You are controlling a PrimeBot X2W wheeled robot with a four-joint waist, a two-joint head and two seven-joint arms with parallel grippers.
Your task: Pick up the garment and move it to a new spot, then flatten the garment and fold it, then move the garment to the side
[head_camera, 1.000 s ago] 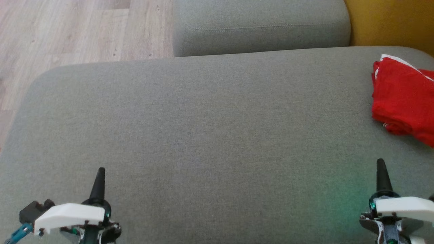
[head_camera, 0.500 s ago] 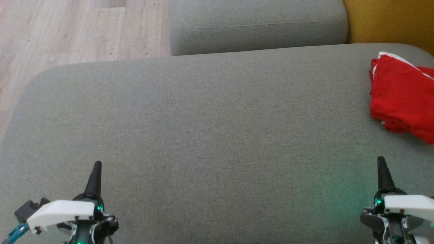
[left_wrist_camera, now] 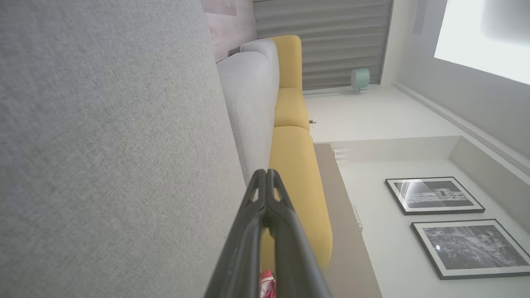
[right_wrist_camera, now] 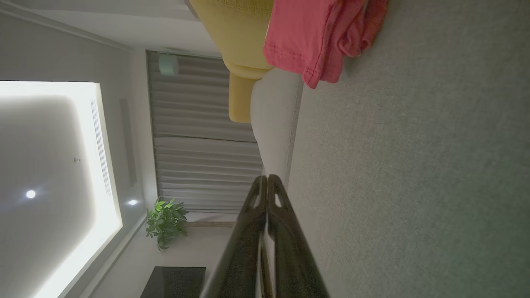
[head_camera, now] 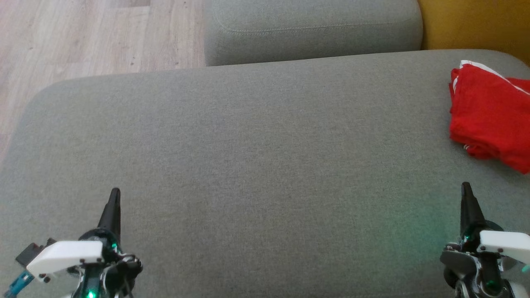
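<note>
– Head view, near edge first: left end effector (head_camera: 114, 193) and right end effector (head_camera: 466, 186), state?
– Left one lower left of frame, right one lower right. Both clenched, each pair of fingers pressed into a single dark spike, gripping nothing. Both wrist views agree: tips meet.
– Over what?
– Big grey seat cushion (head_camera: 265, 140). Both sit over its near part, well apart from each other.
– Garment (head_camera: 488, 111)?
– Red, white trim along its top edge. Bunched on the same cushion at the right edge of frame, partly cut off. It is up-frame of the right end effector and apart from it. Right wrist view has it at top of frame, stitched hem visible.
– Further back?
– Second grey cushion (head_camera: 310, 29) top centre, wood floor (head_camera: 83, 37) upper left, yellow upholstery (head_camera: 476, 25) upper right.
</note>
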